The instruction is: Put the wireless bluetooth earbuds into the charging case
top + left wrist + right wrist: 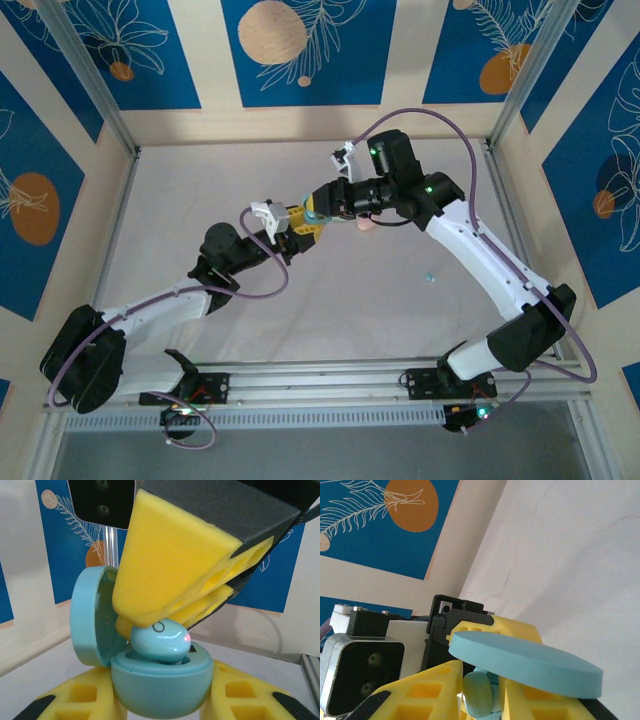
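Note:
A light-blue charging case [160, 687] sits upright between the yellow fingers of my left gripper [160, 702], which is shut on it. Its lid [92, 620] stands open to the left. My right gripper [150, 627] comes down from above, shut on a light-blue earbud [160, 640] with a small red light. The earbud's underside rests in a well of the case. In the right wrist view the same earbud [479, 696] sits between the fingers of my right gripper [481, 692], under the edge-on lid [530, 665]. From the top, the left gripper [293, 228] and right gripper [314, 210] meet mid-table.
A pink rounded piece [366, 223] lies on the table under the right wrist. A tiny light-blue piece [430, 275] lies to the right near the right forearm. Metal frame posts [95, 85] and walls ring the white table [200, 190].

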